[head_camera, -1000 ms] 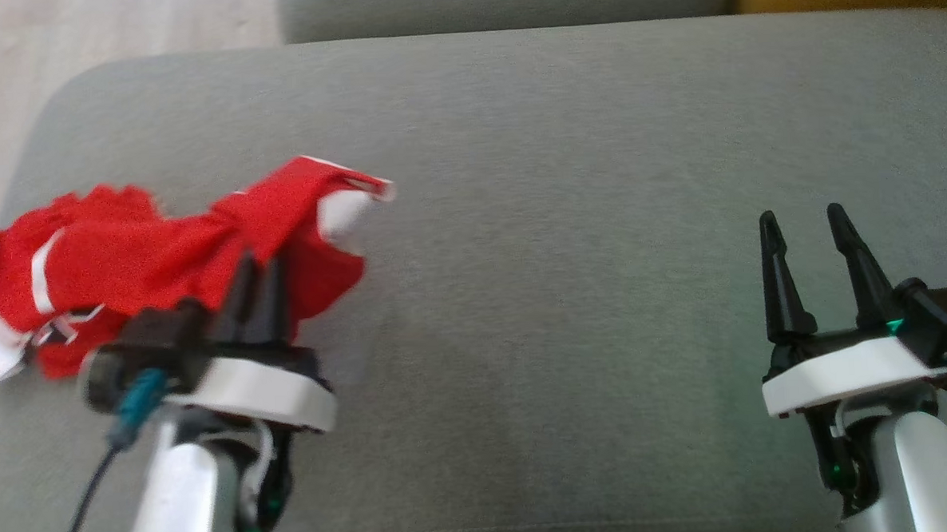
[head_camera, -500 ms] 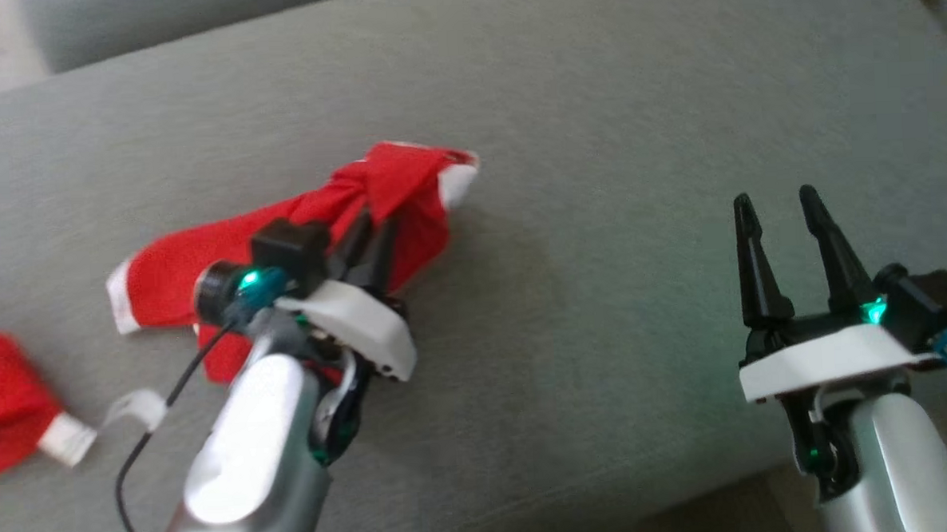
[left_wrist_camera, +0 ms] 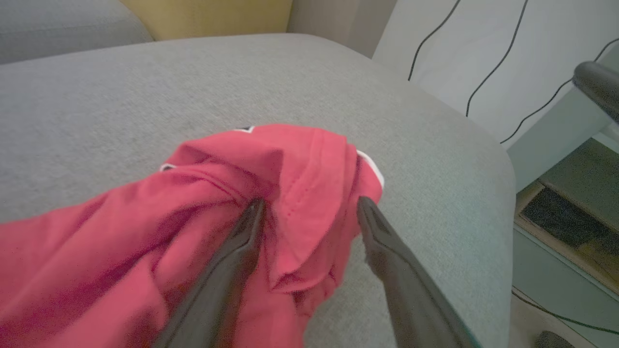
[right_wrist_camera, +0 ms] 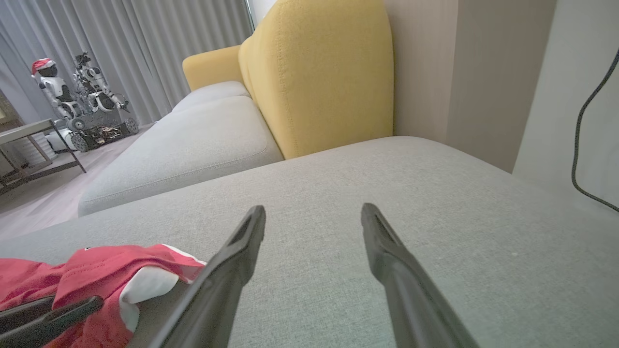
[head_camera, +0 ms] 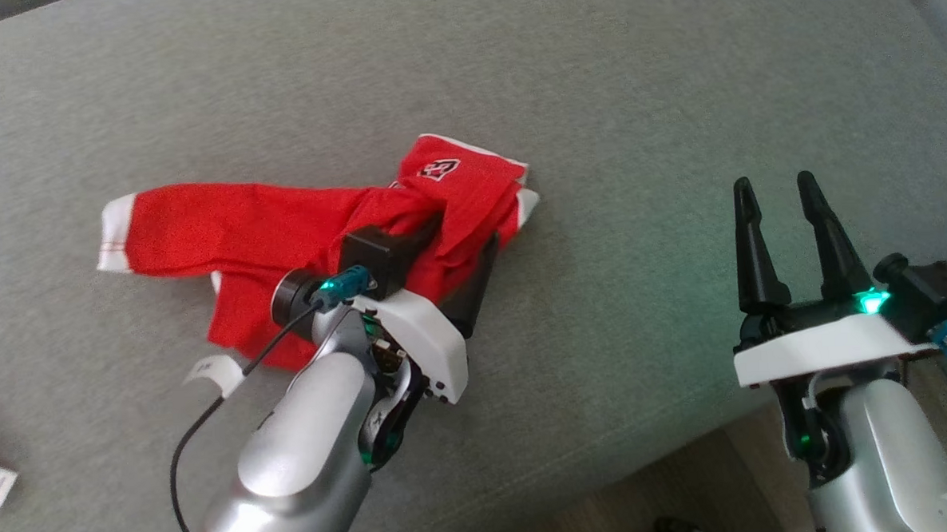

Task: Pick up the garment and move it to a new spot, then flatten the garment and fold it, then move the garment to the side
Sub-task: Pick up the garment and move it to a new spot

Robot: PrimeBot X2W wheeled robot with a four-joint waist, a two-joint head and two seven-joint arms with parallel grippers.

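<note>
The garment (head_camera: 240, 228), a red T-shirt, lies crumpled on the grey sofa cushion (head_camera: 633, 75), stretched from the cushion's middle out toward its left side. A white cuff (head_camera: 115, 234) with thin red stripes ends it on the left. At the right end the cloth is bunched into folds, with a black-and-white print (head_camera: 438, 169) facing up and a bit of white sleeve (head_camera: 528, 204) peeping from under the red. A small white tag (head_camera: 216, 371) sits on the left arm's cable just beside the near hem

The left jaws stand wide apart over that bunched right end and clamp nothing. In the left wrist view one of the fingers (left_wrist_camera: 232, 266) rests against the red cloth and the other finger (left_wrist_camera: 387, 256) lies at the garment's outer edge, over bare cushion, with a loose fold (left_wrist_camera: 309, 203) rising between them. Whether that second finger touches the cloth I cannot tell. The silver left arm (head_camera: 306, 449) reaches in from the front of the cushion, a black cable (head_camera: 182, 462) trailing from its wrist

The right jaws are likewise spread and empty, their fingers (head_camera: 752, 246) raised near the cushion's front edge, toward the right corner, well apart from the garment. The right wrist view looks between them across bare cushion to a yellow backrest (right_wrist_camera: 319, 72), a second grey seat cushion (right_wrist_camera: 184, 145) beside it and grey curtains (right_wrist_camera: 145, 34) beyond
</note>
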